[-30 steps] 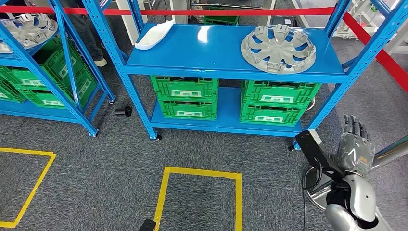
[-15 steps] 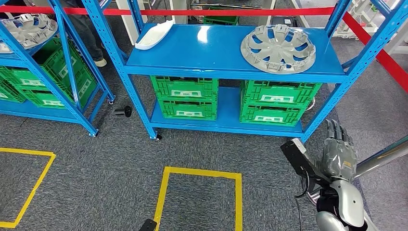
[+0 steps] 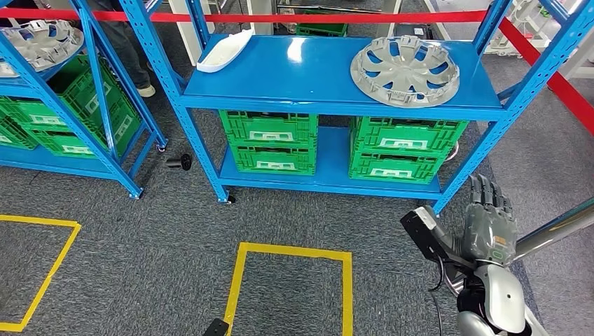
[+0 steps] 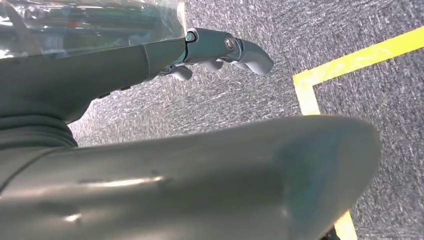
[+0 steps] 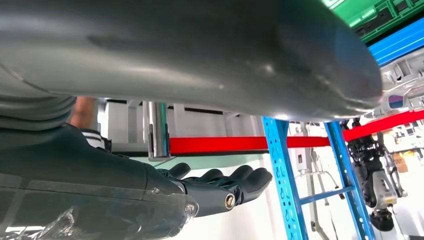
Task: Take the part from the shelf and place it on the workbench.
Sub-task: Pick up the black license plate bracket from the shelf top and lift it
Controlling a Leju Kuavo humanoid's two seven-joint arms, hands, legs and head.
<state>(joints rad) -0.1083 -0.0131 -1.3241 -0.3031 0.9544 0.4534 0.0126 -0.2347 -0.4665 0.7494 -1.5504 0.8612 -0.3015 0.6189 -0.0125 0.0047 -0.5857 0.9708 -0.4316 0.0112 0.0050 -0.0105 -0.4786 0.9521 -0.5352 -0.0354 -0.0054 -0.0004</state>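
The blue shelf fills the upper centre of the head view, and the part, a grey wheel cover, lies flat on its top board at upper right. The green crates are stacked beneath. At lower right the right hand is raised beside the shelf post, fingers spread, nothing held. A reach could be snagged on that post. The left hand is seen empty, fingers loosely apart.
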